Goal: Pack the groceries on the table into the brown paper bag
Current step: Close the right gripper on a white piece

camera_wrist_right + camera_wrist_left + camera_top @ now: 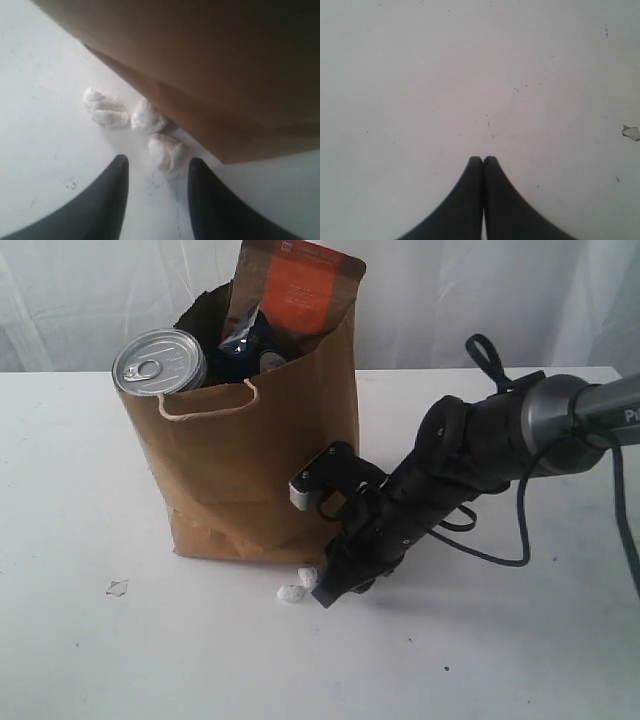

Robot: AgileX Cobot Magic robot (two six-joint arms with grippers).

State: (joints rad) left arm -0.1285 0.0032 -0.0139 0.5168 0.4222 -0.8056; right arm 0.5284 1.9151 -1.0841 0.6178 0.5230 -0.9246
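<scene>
White table (520, 660) fills the foreground of the exterior view. Behind it the brown paper bag (250, 470) stands upright, with the silver-lidded can (160, 362) and the orange-labelled pouch (300, 285) poking from its mouth. The right gripper (333, 592) points down at the bag's near right base corner, beside small white lumps (292, 592). No grocery shows loose on the table.

Left wrist view: the left gripper (482, 161) has its fingers pressed together over bare table, with only a pale scrap (630, 132) nearby.

Right wrist view: the right gripper (158, 161) has its fingers apart and clamps nothing. One lump lies just ahead of the gap, and the others lie beyond it along the bag's bottom edge. The right arm is clearly the nearer one, though I cannot tell what the lumps are.
</scene>
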